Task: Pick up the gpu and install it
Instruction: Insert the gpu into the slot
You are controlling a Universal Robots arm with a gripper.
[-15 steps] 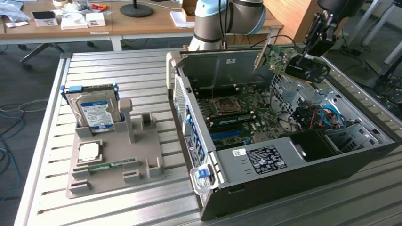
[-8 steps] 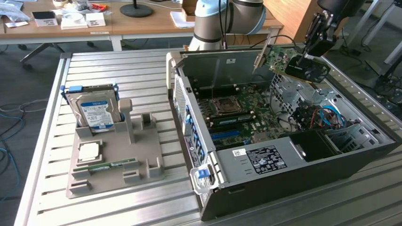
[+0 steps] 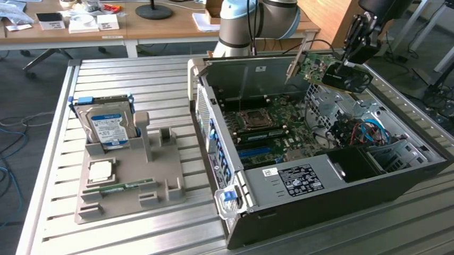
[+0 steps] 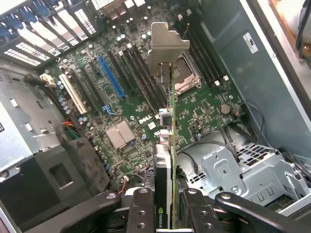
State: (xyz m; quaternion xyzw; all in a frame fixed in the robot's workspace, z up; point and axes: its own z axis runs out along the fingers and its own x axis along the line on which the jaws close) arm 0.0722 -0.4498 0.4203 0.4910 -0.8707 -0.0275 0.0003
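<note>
The black two-fingered gripper [image 3: 352, 62] clamps the thin green gpu [image 3: 333, 71] with its black cooler, holding it above the open black computer case [image 3: 341, 196]. Pick-up looks done, but the card hangs well clear of the motherboard's long blue slot [image 4: 111, 75], unseated and not yet aligned with it.

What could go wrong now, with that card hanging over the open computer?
The gripper grips the gpu near one end, above the open case; a loose hold might let it tilt or drop onto the motherboard. In the wrist view the card lies away from the blue slot, so lowered as it stands, its silver bracket could strike nearby parts.
</note>
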